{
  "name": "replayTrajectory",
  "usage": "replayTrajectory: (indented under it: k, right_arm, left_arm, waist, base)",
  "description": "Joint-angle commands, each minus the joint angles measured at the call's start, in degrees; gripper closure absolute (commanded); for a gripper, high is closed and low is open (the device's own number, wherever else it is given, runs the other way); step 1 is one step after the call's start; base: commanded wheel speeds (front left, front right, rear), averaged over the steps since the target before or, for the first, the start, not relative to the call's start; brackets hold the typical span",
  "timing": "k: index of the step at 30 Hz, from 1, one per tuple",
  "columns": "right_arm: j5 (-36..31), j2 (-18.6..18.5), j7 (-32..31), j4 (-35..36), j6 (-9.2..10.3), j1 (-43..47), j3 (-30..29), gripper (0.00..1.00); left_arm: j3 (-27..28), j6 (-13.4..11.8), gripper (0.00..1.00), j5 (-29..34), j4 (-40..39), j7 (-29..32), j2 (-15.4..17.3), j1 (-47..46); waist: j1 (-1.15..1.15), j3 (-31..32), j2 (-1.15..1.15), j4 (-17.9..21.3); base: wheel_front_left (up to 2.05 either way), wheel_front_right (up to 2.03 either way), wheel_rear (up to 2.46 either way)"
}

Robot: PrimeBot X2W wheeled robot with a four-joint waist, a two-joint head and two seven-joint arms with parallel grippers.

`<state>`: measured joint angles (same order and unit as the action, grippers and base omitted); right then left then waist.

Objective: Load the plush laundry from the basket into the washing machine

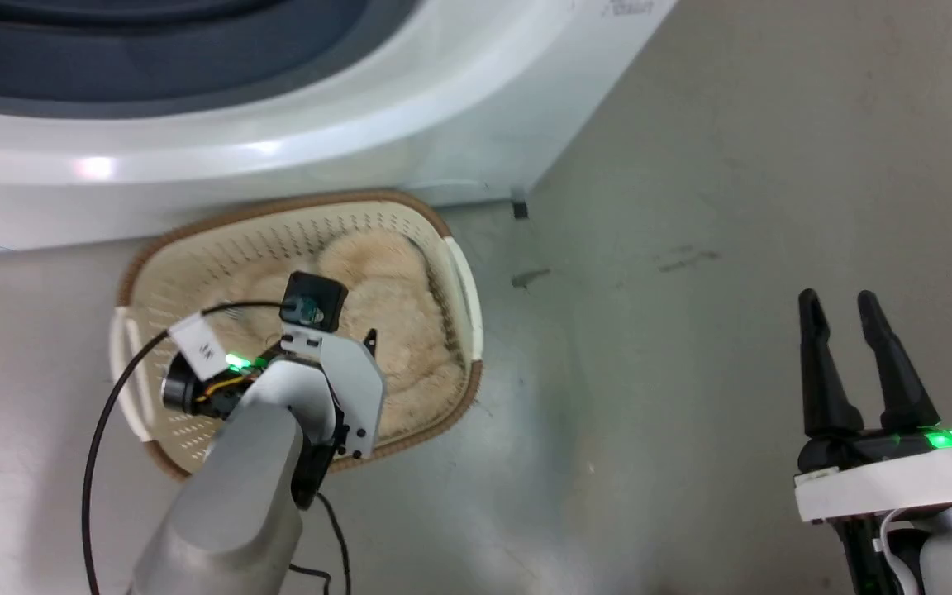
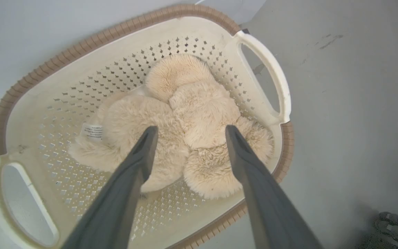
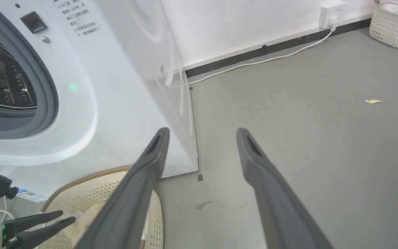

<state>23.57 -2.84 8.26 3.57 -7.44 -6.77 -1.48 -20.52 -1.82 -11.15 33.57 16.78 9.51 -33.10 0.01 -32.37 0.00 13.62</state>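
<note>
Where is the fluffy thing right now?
Left of centre in the head view, the plush laundry lies inside the basket, in front of the washing machine.

The shaggy fluffy plush lump (image 2: 199,114) is beige-cream. The perforated plastic basket (image 2: 64,114) is cream with a brown ribbed rim. The front-loading washing machine (image 3: 123,90) is white, grey-gasketed.

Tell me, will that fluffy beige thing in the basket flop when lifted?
Probably floppy: the plush laundry slumps in soft bulging lobes in the basket, so parts will likely droop from a grip. It looks light for its bulk, being mostly long fur. Slipping seems unlikely; the shaggy pile should give the open left gripper something to pinch.
</note>
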Motion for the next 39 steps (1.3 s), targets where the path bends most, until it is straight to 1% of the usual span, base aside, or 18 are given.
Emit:
replayTrajectory:
  k: [1, 5, 8, 12, 18, 23, 26, 32, 39]
  right_arm:
    - [0.9, 0.0, 0.7, 0.3, -0.03, -1.3, -0.2, 0.00]
    - [2.1, 0.0, 1.1, 0.7, -0.03, -1.5, -0.8, 0.00]
    - [3.2, 0.0, 1.5, 0.8, -0.03, -1.6, -0.9, 0.00]
    - [4.6, 0.0, 2.0, 1.1, -0.03, -1.8, -0.6, 0.00]
    - [6.8, 0.0, 2.7, 1.6, -0.04, -1.9, -0.7, 0.00]
    - [8.5, 0.0, 3.3, 2.1, -0.04, -1.7, -1.0, 0.00]
    - [9.7, 0.0, 3.7, 2.1, -0.04, -1.3, -0.8, 0.00]
    - [12.1, 0.0, 4.4, 1.8, -0.04, -1.3, 0.1, 0.00]
    - [15.3, 0.0, 5.2, 1.8, -0.04, -1.1, 0.1, 0.00]
  left_arm:
    - [-0.9, -0.3, 0.00, 0.2, 1.2, 1.0, 0.6, -1.7]
    - [-3.6, -1.0, 0.00, 1.2, 3.4, 5.3, 1.6, -4.4]
    - [-6.8, -0.7, 0.00, 2.9, 4.4, 7.9, 2.7, -6.7]
    - [-11.9, 1.1, 0.00, 6.0, 5.3, 11.1, 4.4, -10.4]
    - [-16.9, 2.4, 0.00, 7.9, 6.2, 14.8, 6.3, -15.1]
    - [-22.2, 5.0, 0.00, 10.3, 6.8, 18.4, 8.5, -19.1]
    - [-24.3, 5.7, 0.00, 10.8, 7.0, 19.8, 9.9, -21.7]
    - [-28.4, 6.1, 0.00, 11.9, 7.7, 22.7, 12.6, -26.0]
    - [-32.6, 7.7, 0.00, 9.5, 8.7, 26.4, 13.9, -28.1]
  waist:
    - [-0.01, -1.7, 0.00, 1.1]
    - [-0.01, -4.1, 0.00, 1.4]
    - [-0.01, -6.0, 0.00, 1.7]
    - [-0.01, -8.6, 0.00, 1.9]
    - [-0.01, -12.0, 0.00, 2.5]
    - [-0.01, -14.7, 0.00, 3.2]
    - [-0.01, -16.5, 0.00, 3.6]
    - [-0.01, -19.9, 0.00, 4.6]
    - [-0.01, -23.6, 0.00, 6.0]
  base:
    - [0.00, 0.00, 0.00]
    - [0.00, 0.00, 0.00]
    - [0.00, 0.00, 0.00]
    - [0.00, 0.00, 0.00]
    - [0.00, 0.00, 0.00]
    - [0.00, 0.00, 0.00]
    - [0.00, 0.00, 0.00]
    - [0.00, 0.00, 0.00]
    - [0.00, 0.00, 0.00]
